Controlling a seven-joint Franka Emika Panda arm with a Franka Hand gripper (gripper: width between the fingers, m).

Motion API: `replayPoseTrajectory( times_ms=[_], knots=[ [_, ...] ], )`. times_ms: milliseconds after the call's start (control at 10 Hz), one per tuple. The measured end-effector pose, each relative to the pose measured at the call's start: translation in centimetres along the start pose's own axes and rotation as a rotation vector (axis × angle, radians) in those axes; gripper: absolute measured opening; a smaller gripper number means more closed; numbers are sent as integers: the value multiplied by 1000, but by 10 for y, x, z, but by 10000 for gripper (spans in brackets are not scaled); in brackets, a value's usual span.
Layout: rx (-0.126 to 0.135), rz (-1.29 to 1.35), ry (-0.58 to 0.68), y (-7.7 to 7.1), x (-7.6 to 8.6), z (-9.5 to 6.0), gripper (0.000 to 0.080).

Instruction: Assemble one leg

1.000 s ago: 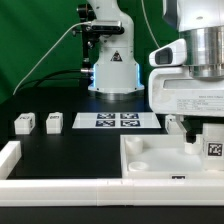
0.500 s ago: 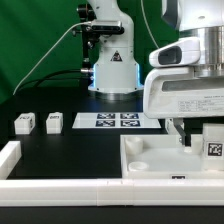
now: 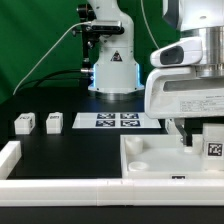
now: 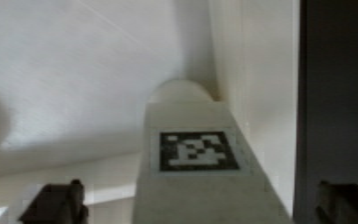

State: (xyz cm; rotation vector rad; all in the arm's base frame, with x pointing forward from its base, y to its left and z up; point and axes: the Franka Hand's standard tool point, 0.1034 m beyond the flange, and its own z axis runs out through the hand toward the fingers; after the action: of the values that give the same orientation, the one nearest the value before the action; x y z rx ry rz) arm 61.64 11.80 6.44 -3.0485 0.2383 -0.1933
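Observation:
A leg [image 4: 197,150], a white block with a square marker, stands on the big white tabletop piece [image 3: 150,155] at the exterior view's right; it also shows in the exterior view [image 3: 213,147]. My gripper [image 3: 203,136] hangs over this leg. In the wrist view the gripper [image 4: 201,203] is open, with a dark finger on each side of the leg and a gap between each finger and the leg. Two more legs [image 3: 24,124] [image 3: 54,123] lie on the black table at the exterior view's left. A fourth leg is partly hidden behind the gripper.
The marker board [image 3: 118,121] lies flat behind the table's middle. A white raised rim [image 3: 10,160] runs along the front and the left. The robot base [image 3: 112,70] stands at the back before a green backdrop.
The arm's white housing turned in place a second ago. It has stayed still since. The legs have not moved.

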Motion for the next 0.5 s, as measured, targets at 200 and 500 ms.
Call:
replayPoseTrajectory(
  times_ms=[200,500],
  knots=[
    [0,0,0,0,0,0,445],
    [0,11,0,0,0,0,291]
  ],
)
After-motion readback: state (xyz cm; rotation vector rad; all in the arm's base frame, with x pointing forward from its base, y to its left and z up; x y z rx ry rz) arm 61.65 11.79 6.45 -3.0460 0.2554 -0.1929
